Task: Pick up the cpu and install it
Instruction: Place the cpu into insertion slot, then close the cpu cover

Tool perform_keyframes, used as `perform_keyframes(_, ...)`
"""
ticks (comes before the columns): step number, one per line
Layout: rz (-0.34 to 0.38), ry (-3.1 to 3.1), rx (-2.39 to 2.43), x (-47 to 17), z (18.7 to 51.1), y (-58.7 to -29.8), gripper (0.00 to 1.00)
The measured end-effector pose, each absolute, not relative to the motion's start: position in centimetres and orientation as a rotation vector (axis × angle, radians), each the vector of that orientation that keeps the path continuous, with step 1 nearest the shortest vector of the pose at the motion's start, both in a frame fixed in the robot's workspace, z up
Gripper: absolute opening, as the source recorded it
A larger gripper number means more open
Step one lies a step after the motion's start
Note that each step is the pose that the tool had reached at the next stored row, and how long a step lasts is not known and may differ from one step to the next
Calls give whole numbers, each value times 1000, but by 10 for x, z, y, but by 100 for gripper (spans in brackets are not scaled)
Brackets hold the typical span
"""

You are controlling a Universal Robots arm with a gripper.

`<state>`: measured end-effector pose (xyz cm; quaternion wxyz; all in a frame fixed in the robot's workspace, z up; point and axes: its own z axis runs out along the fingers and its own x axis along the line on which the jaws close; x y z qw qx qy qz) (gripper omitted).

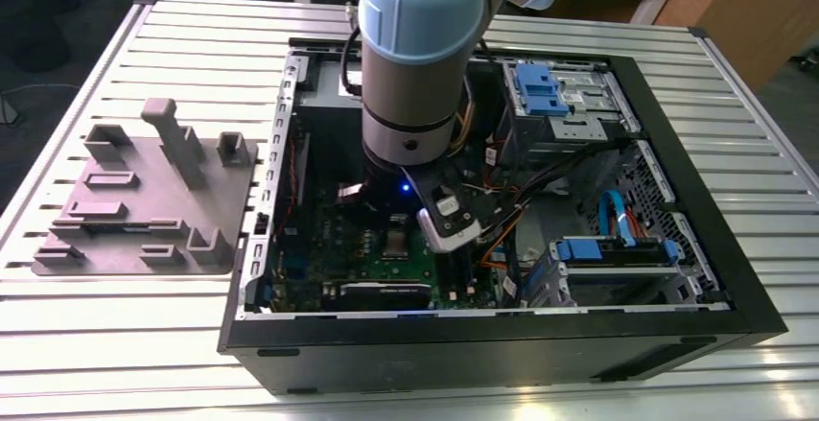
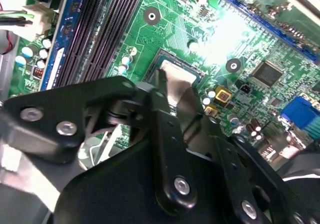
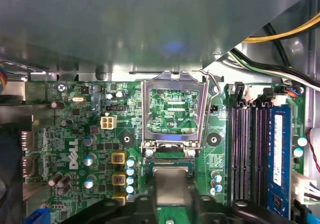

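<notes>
We have the cpu (image 3: 172, 184) in the socket, our empty hand (image 3: 172, 203) low over it. The retention frame (image 3: 146, 114) stands open, so we judge the seating unfinished.

1. Small flat square cpu (image 3: 172, 186): silver-grey metal top, smooth, satin sheen.
2. Black jointed gripper (image 3: 172, 203): matt links, bright metal screws.
3. Green circuit board (image 3: 100, 151): glossy, glare patches.
4. Square socket frame (image 3: 146, 114): bare shiny metal.
5. Grey moulded tray (image 1: 128, 205): matt plastic.
6. Pale slatted table (image 1: 115, 344): ribbed metal, dull finish.
</notes>
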<state>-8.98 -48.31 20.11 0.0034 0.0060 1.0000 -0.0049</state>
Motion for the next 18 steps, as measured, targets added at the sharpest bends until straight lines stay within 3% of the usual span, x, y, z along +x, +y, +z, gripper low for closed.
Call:
perform_keyframes(2, -15, 3136, 19, -90, 203, -483, 28)
perform_keyframes(3, -15, 3136, 19, -90, 203, -483, 28)
perform_keyframes(7, -15, 3139, 19, -90, 204, -483, 11)
perform_keyframes(18, -16, 3140, 19, -90, 205, -483, 10)
